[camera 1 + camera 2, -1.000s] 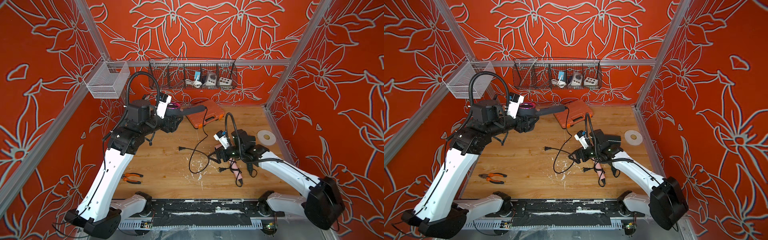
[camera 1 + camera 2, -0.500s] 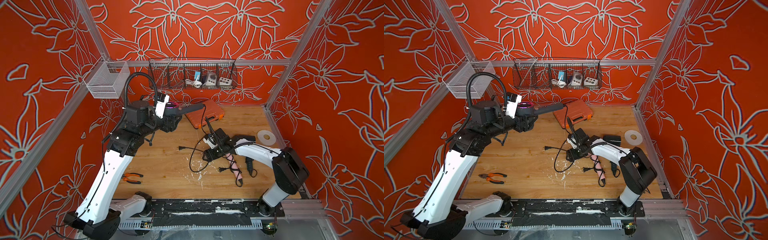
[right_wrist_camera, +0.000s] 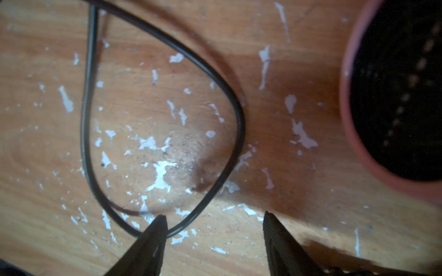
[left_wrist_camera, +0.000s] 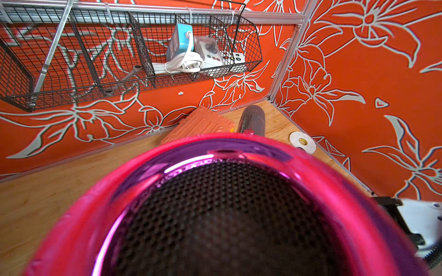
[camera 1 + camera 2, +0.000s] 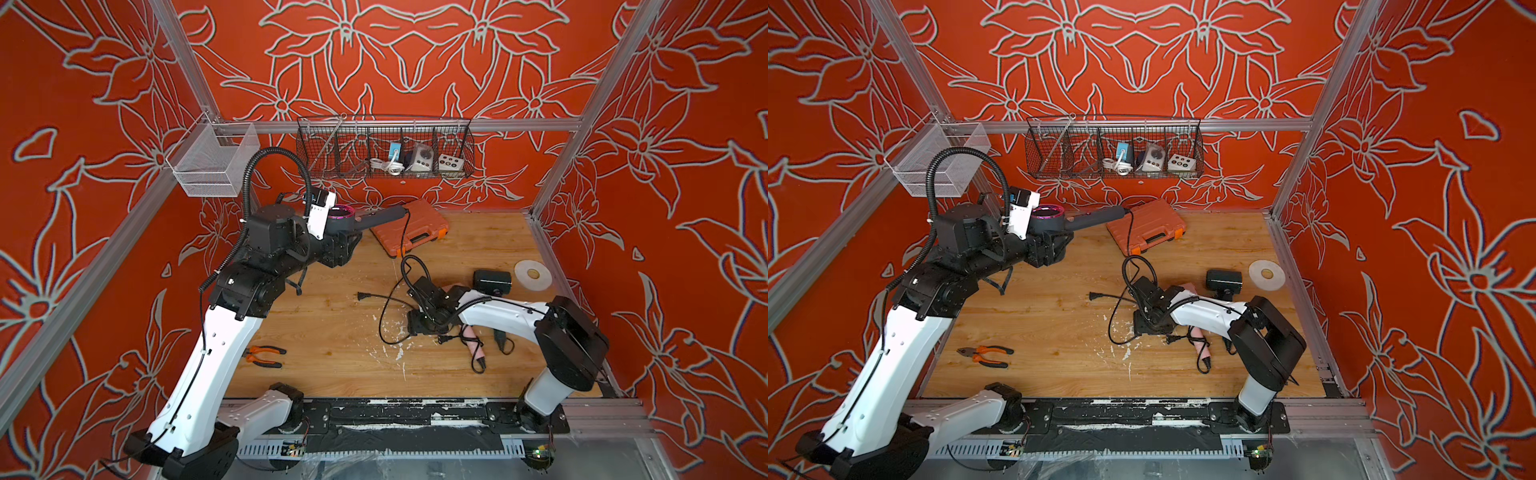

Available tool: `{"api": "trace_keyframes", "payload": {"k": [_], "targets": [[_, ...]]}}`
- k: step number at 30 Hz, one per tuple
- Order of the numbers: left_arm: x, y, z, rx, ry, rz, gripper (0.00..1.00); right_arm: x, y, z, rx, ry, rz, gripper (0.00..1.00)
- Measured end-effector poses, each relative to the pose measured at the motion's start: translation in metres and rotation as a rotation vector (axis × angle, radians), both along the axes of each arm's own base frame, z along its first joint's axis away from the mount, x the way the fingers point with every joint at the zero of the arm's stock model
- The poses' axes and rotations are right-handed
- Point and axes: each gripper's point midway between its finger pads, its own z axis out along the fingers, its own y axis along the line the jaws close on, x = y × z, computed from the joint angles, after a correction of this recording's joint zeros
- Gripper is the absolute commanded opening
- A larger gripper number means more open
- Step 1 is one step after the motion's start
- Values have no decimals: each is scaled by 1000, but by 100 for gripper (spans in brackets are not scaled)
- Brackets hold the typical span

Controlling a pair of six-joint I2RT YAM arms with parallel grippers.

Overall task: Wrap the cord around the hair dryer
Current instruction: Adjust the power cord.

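Between floral orange walls [image 5: 415,62], scuffed tabletop [image 5: 332,332]

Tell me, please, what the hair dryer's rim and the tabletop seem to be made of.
The hair dryer's rim looks like metallised pink plastic: glossy, mirror-like highlights. The tabletop seems wood-grain laminate or varnished wood; white flecks suggest chipped coating.
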Motion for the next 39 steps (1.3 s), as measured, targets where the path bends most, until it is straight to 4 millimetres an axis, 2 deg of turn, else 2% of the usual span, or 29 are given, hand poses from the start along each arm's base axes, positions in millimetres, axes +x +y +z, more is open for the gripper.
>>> {"api": "trace_keyframes", "payload": {"k": [3,4,7,14,18,21,24,29,31,33,36,39], "targets": [[-3,1,0,-1,-5,0,0,6,5,-8,-2,7,-51,63],[-3,1,0,-1,-5,0,0,11,10,-8,12,-3,-59,60],[-3,1,0,-1,-7,1,0,20,22,-9,25,-11,-72,38],[-2,2,1,-1,-15,7,0,20,25,-12,33,-4,-101,1],[-1,3,1,2,-15,14,0,17,22,-10,16,-6,-92,0],[0,6,1,10,-19,30,0,17,17,1,0,-33,-64,0],[3,11,0,24,-24,60,0,27,17,34,3,-110,-27,0],[9,23,0,46,-30,127,0,53,22,128,57,-335,25,0],[11,29,0,52,-32,154,0,60,17,167,66,-433,41,0],[12,32,0,56,-36,172,0,64,9,196,52,-511,59,0],[15,35,1,58,-40,189,0,66,-2,224,9,-590,95,0],[18,36,0,62,-38,198,0,69,-6,240,-33,-642,146,0]]}}
